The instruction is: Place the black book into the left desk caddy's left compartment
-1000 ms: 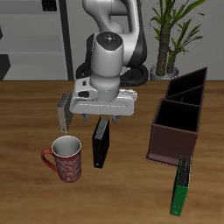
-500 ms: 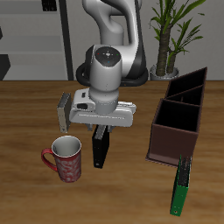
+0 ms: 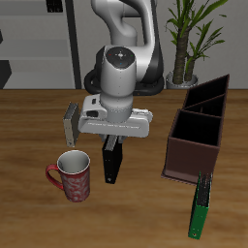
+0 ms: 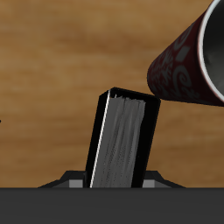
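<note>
The black book (image 3: 112, 162) is upright just off the wooden table (image 3: 39, 208), held by the gripper (image 3: 114, 141); the wrist view shows the book's page block (image 4: 122, 144) rising straight up toward the camera, which suggests the hand is over its top edge in a grasp from above. Going from the table's front edge backward: a green book (image 3: 201, 205) stands upright by itself in front of the reddish-brown box (image 3: 194, 145), at about four o'clock from the black book; a red patterned mug (image 3: 72, 175) sits just beside the black book at roughly eight o'clock, close but apparently not touching it; the reddish-brown box is the caddy, at about two o'clock and well apart from the book, open-topped, so a thin book can drop in from above. A grey book (image 3: 70, 124) stands by the hand's side at about ten o'clock. My guess is the book is held upright so a top pinch can carry it over the caddy
</note>
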